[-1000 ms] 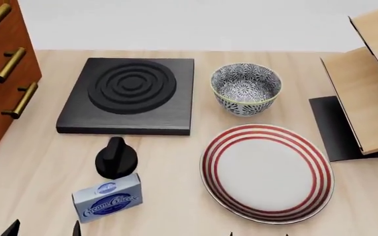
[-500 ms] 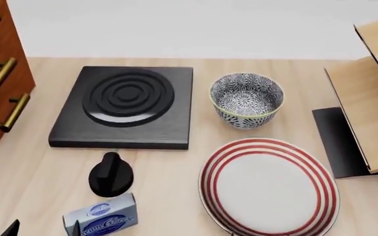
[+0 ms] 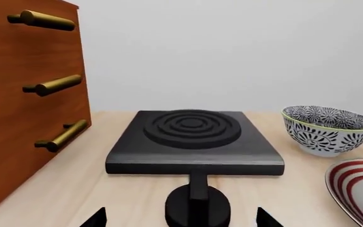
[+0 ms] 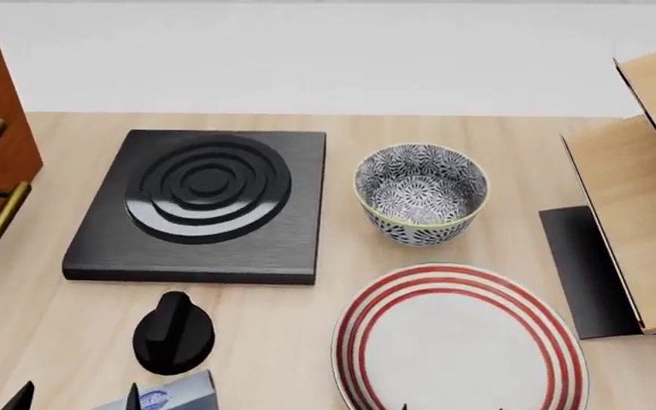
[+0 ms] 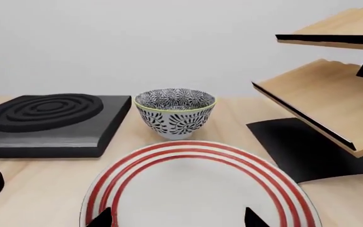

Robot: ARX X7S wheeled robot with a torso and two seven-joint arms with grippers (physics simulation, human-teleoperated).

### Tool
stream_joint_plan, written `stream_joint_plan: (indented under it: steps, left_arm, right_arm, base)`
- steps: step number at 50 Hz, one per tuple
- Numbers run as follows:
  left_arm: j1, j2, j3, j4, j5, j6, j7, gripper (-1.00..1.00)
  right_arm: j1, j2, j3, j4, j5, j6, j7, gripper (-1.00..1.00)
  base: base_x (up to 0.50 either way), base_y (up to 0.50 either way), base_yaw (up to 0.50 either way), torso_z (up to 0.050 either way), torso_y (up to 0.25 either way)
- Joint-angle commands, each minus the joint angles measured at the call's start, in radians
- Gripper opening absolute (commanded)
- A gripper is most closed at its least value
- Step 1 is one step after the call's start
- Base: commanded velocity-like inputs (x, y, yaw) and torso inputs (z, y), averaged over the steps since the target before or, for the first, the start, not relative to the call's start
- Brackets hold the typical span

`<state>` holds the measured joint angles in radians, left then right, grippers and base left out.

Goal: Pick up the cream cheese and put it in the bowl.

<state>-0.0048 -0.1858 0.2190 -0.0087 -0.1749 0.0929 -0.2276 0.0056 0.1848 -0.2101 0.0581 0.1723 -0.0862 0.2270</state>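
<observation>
Everything slides down-frame; cream cheese (image 4: pixel 166 392) nearly leaves the bottom edge, bowl (image 4: pixel 422 193) untouched, both jaws spread wide.

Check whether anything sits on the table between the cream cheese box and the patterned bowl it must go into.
The pale blue-grey cream cheese box lies at the head view's lower edge. The black stove knob stands just beyond it, roughly towards the black-and-white floral bowl. The red-ringed white plate lies beside that line. Carried high, the box should clear both.

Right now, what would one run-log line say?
pale blue-grey cream cheese box: on table, untouched | black-and-white floral bowl: empty | pincers: open
</observation>
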Motion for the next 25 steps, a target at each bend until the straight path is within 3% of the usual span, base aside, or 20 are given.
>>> stream_joint_plan:
  steps: [1, 25]
  left_arm:
    - [-0.001, -0.005, 0.006, 0.0, -0.003, 0.001, -0.006, 1.0]
    - [-0.002, -0.013, 0.017, -0.002, -0.013, 0.009, -0.017, 1.0]
  right_arm:
    - [0.0, 0.006, -0.005, -0.005, 0.006, 0.003, 0.005, 1.0]
    - [0.004, 0.014, -0.016, 0.01, 0.013, -0.01, 0.013, 1.0]
  base:
    - [0.13, -0.04, 0.0, 0.0, 0.0]
    - [0.14, -0.04, 0.0, 0.0, 0.0]
